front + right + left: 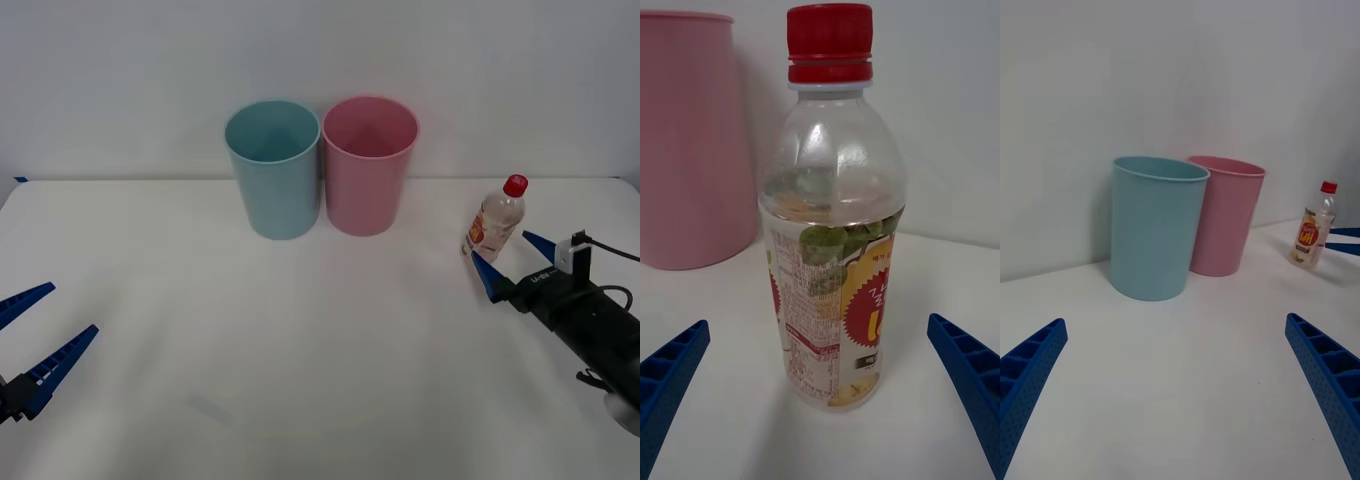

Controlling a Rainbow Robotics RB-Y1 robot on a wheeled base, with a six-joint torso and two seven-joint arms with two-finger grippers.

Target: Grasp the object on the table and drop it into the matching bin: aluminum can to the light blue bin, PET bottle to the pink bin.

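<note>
From the front: one bottle point(496, 219) stands upright on the white table point(300, 340), and the right claw point(513, 257) sits low at the table's right side, spread wide, one blue finger on each side of the bottle's base, neither touching it. Two bins stand side by side, rims almost touching, well away from that claw toward the middle back: one light blue bin point(274, 170), one pink bin point(368, 166), the pink one nearer the bottle. The left claw point(35, 331) waits wide open at the table's near left corner, far from everything.

Right wrist view: the bottle point(833, 232) stands dead ahead between the two spread fingers point(970, 375), red cap on, with the pink bin point(692, 142) behind it.

Left wrist view: fingers point(1326, 375) wide apart, and ahead of them stand the blue bin point(1156, 225), the pink bin point(1225, 217) and, farther off, the bottle point(1312, 236).
</note>
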